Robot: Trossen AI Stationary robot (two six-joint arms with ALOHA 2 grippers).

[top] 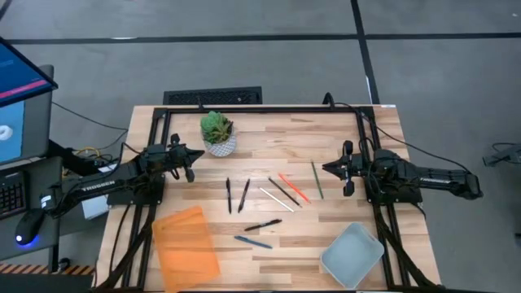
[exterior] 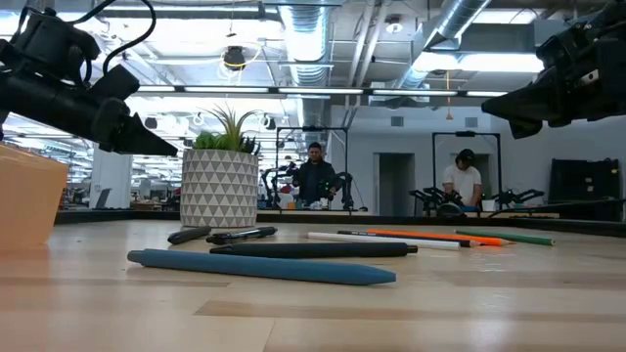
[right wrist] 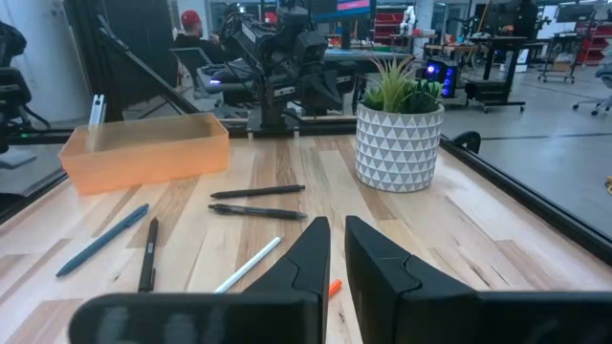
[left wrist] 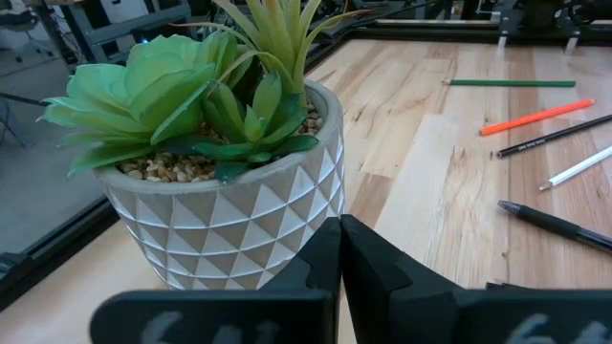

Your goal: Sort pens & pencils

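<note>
Two black pens (top: 229,195) (top: 244,195) lie side by side at the table's middle. A third black pen (top: 263,225) and a blue pen (top: 253,242) lie nearer the front edge. To their right lie the pencils, fanned out flat: white (top: 276,199), dark grey (top: 285,193), orange (top: 293,187) and green (top: 317,180). My left gripper (top: 198,155) hovers shut above the table beside the potted plant (top: 218,134). My right gripper (top: 326,168) hovers level just right of the green pencil. A narrow gap (right wrist: 337,250) shows between its fingers, with nothing in it.
An orange tray (top: 187,244) stands at the front left and a pale grey-blue tray (top: 352,255) at the front right. The plant's white pot (left wrist: 239,220) is close in front of my left gripper. People stand in the room beyond the far edge.
</note>
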